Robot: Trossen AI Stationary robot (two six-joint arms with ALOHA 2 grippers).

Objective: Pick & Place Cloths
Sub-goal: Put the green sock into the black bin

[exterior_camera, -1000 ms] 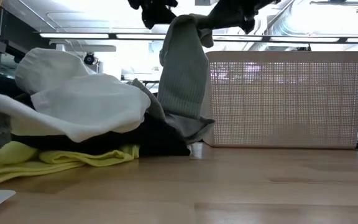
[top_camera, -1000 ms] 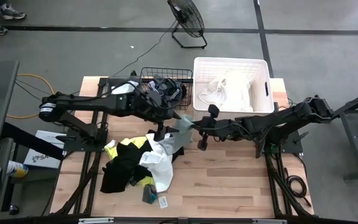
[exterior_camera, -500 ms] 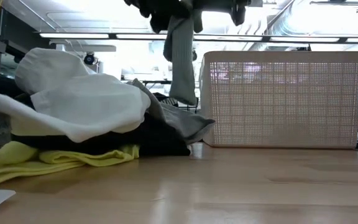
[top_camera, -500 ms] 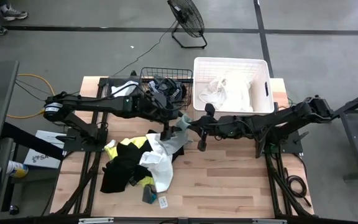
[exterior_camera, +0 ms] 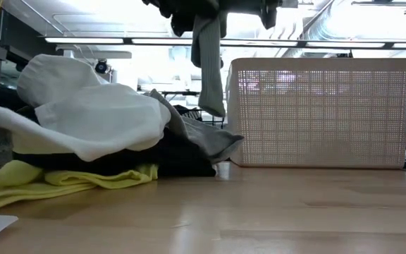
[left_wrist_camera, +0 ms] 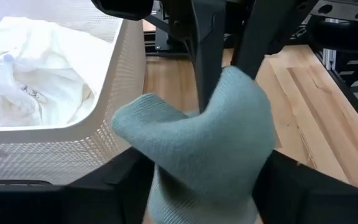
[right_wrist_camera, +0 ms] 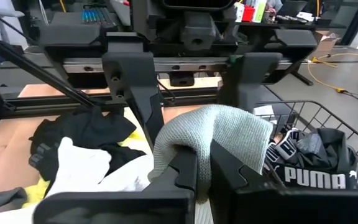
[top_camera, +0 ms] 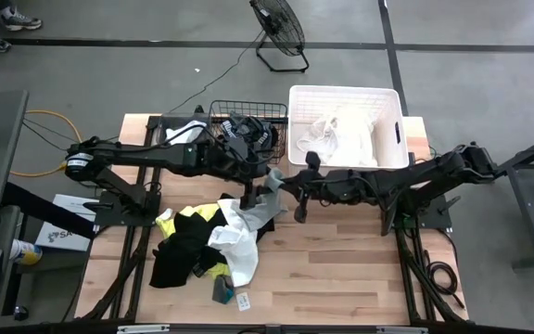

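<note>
Neon yellow, black and white cloths (top_camera: 202,243) lie heaped at lower left centre of the high view. At centre, the left gripper (top_camera: 247,188) straddles a grey sock (top_camera: 273,184) with fingers spread, likely to take it over. The right gripper (top_camera: 297,186) pinches the sock shut, holding it up. "PUMA" (right_wrist_camera: 315,178) shows on a black garment in the wire basket (top_camera: 221,113).

Grey concrete floor (top_camera: 109,74) marked with dark lines; one black floor fan (top_camera: 279,28) standing behind the wooden table (top_camera: 341,269). Ceiling strip lights (exterior_camera: 104,40) and pale ductwork (exterior_camera: 330,32) overhead.
</note>
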